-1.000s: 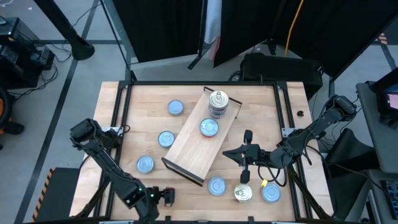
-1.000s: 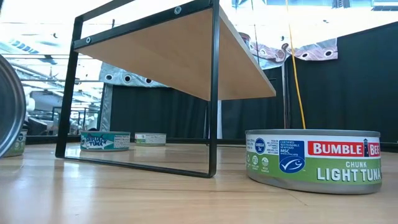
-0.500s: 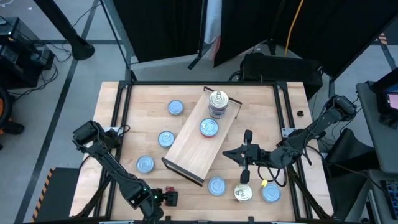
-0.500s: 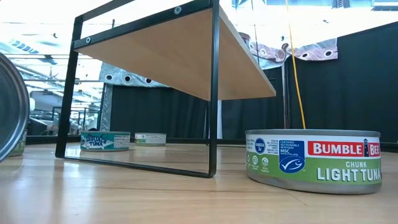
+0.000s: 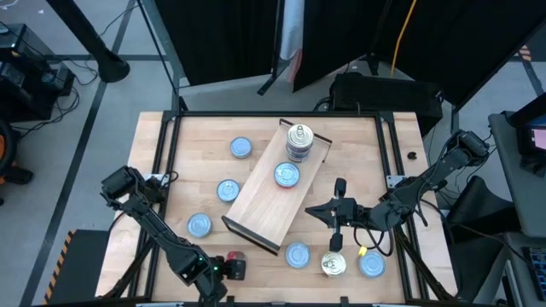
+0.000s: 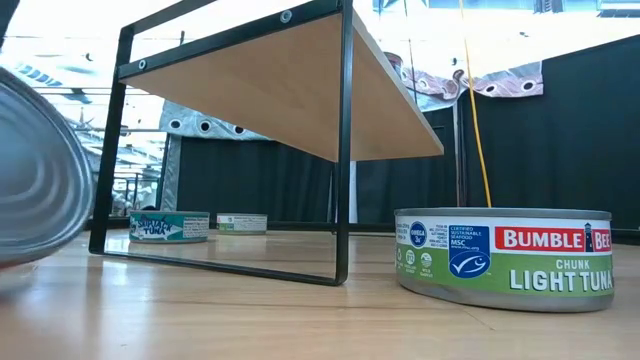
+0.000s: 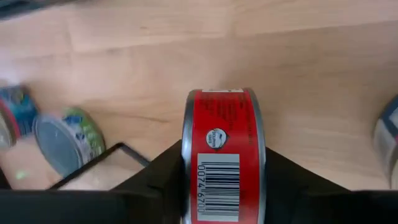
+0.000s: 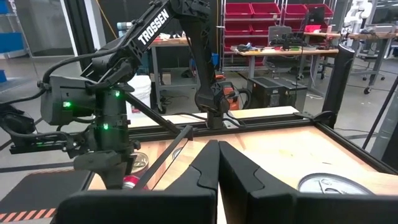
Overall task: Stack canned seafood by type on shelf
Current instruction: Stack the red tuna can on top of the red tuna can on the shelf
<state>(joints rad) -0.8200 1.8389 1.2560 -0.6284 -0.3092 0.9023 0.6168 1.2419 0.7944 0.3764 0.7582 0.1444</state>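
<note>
The left gripper (image 5: 232,269), at the near edge of the wooden tabletop (image 5: 358,153), has its two dark fingers (image 7: 158,180) clamped on either side of a small round red-labelled tin (image 7: 222,155), which stands on edge with its barcode facing the wrist camera. In the high view the red tin (image 5: 235,257) sits just in front of the near end of the long light-wood shelf board (image 5: 264,205), which lies diagonally across the middle of the table.

On the board, a stack of silver-topped tins with pull tabs (image 5: 299,141) stands at the far end, and a single blue-topped tin (image 5: 287,175) lies just nearer along it. Three more blue-topped tins (image 5: 229,189) rest on the table to the board's left.

The right gripper (image 5: 339,213) hangs over the table's right side with its fingers pressed together and nothing between them, as the right wrist view (image 8: 217,163) shows. Near it, along the front edge, lie a blue-topped tin (image 5: 297,254), a cream-topped tin (image 5: 333,264) and another blue one (image 5: 372,265). From table height, a green-and-white Bumble Bee light tuna tin (image 6: 503,258) stands beside the board's black metal leg (image 6: 343,150).
</note>
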